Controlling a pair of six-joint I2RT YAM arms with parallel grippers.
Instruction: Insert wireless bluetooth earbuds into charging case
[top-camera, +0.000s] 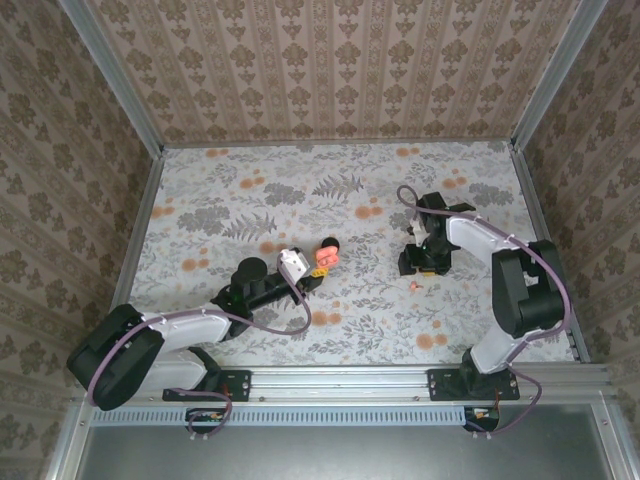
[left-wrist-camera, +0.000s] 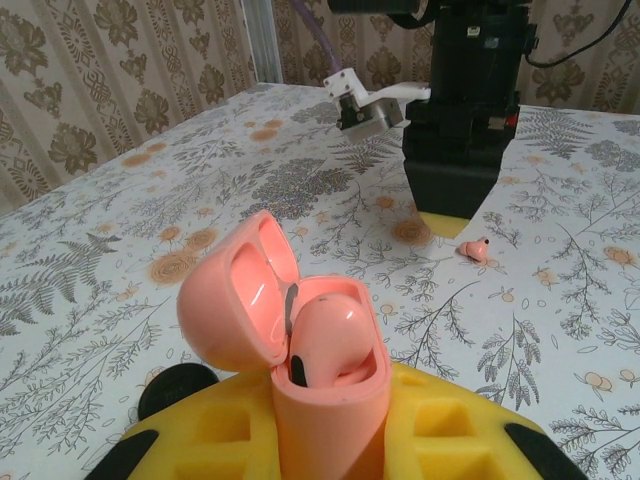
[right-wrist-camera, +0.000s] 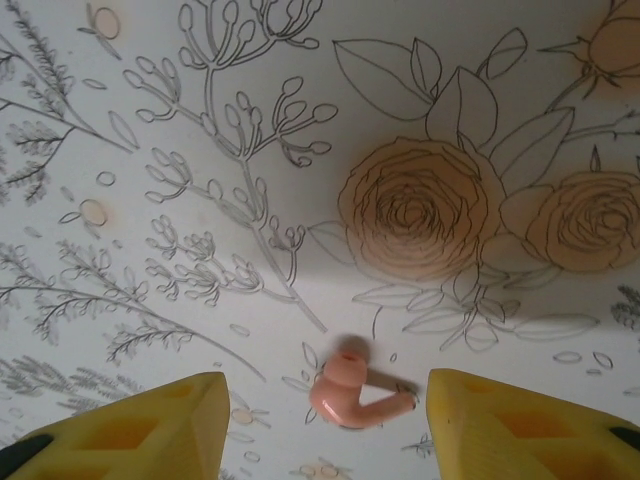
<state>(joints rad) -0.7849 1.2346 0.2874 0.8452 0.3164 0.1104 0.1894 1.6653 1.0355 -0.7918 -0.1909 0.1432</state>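
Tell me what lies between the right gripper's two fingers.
One loose earbud lies on the floral tabletop between the open yellow fingers of the right gripper, apparently touching neither. The right wrist view shows it.

Bare table (top-camera: 340, 190) lies open around the earbud (right-wrist-camera: 352, 395); right claw (right-wrist-camera: 322, 415) flanks it.

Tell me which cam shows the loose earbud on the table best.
Right wrist: the loose earbud lies close-up between the yellow fingers, bulb and stem clear. Left wrist shows the same earbud small and far off. Top external shows it as just a pink speck.
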